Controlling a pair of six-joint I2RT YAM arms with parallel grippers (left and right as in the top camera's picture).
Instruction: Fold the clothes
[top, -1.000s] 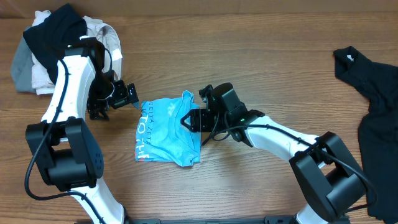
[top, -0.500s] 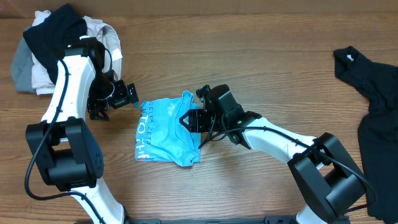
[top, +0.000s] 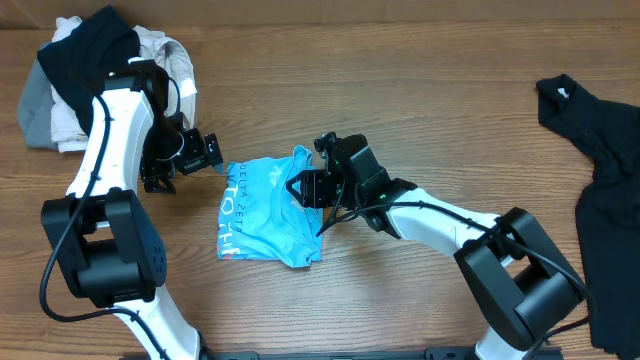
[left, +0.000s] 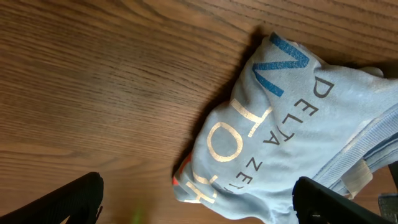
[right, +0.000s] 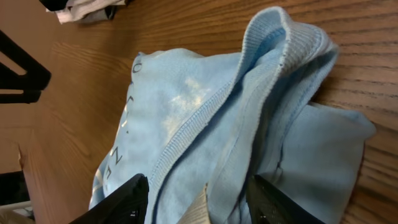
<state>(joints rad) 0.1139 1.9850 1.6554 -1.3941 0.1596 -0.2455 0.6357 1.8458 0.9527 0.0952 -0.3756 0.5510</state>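
— Noticing anything shifting just now?

— Watching the right hand (top: 302, 188) creeping leftward over the blue shirt (top: 262, 215), further onto the cloth than a second ago. Seeing the left hand (top: 208, 152) staying put just off the shirt's left side.

— Gripping anything yet?

— Not yet. Holding the right hand's fingers (right: 124, 202) part open, straddling the ribbed collar (right: 205, 118) without pinching. Keeping the left hand released too, hanging over bare surface (left: 93, 74) beside the lettering (left: 273, 124).

— Finding the shirt where?

— Lying bunched and partly folded about mid-surface, slightly toward the left edge. Leaving the black shirt (top: 600, 190) at the right edge and the pile (top: 90, 70) in the far left corner alone.

— Meaning what for the fold?

— Probably lining up a grasp on the collar fold; needing the pinch before turning any cloth over.
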